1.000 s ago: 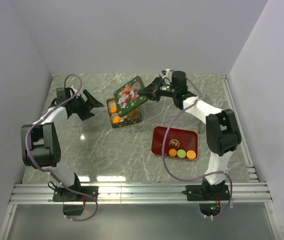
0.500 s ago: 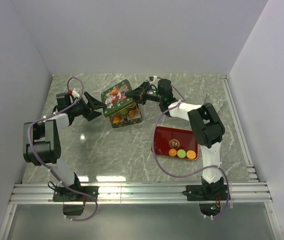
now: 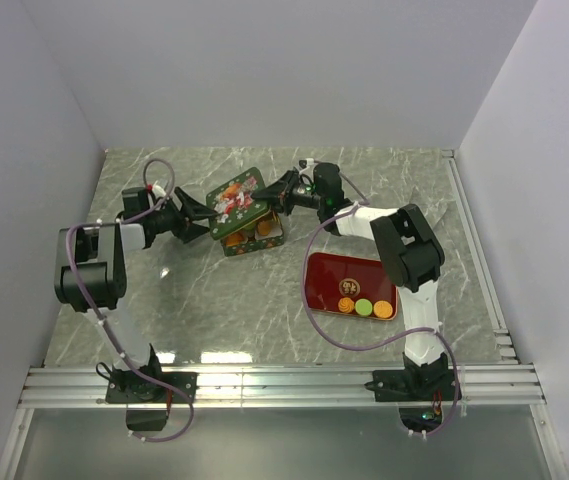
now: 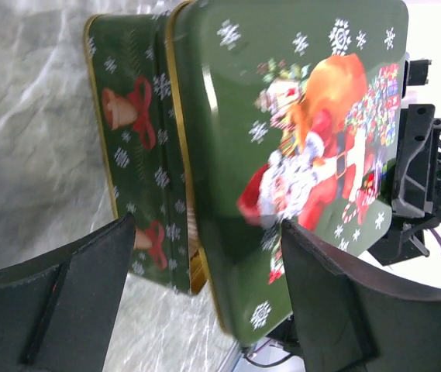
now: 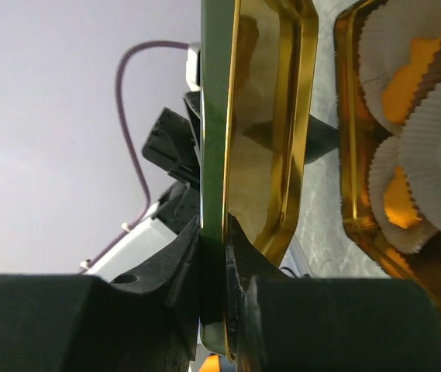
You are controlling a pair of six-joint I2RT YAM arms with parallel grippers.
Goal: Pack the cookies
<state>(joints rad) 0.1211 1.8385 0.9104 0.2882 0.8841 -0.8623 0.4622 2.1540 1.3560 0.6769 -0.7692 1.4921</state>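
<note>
Cookies (image 3: pixel 363 307): small flat discs, in two places. Three in a row along the near edge of a glossy red tray (image 3: pixel 324 275), a rounded rectangle lying right of the middle of the worktop (image 3: pixel 214 300): one orange with a brown centre, one green, one plain orange. More inside a green tin (image 3: pixel 268 240) toward the far edge, a little left of centre, seated in white fluted paper cups (image 5: pixel 437 139). Orange ones of uneven outline and a slice of green showing in the right wrist view.

Tin: rectangular, rounded corners, gold rim, shiny gold inside, walls printed with snowflakes and red bows. Lid (image 3: pixel 234 197): same rounded rectangle, green enamelled top with a Santa picture and white snowflakes, mirror-like gold underside. Held tilted over the tin, covering its left part, gold face turned toward the open box, with a gap between them on the right side.

Right claw (image 3: pixel 286 187): clenched on the lid's right rim, black fingers (image 5: pixel 185 256) pinching the thin metal edge from both sides.

Left claw (image 3: pixel 196 210): released, matte black fingers spread wide, the lid's left edge and the tin's left wall lying between them. Contact with either not discernible.

Worktop: grey-green stone pattern with pale veins, smooth and faintly reflective.
</note>
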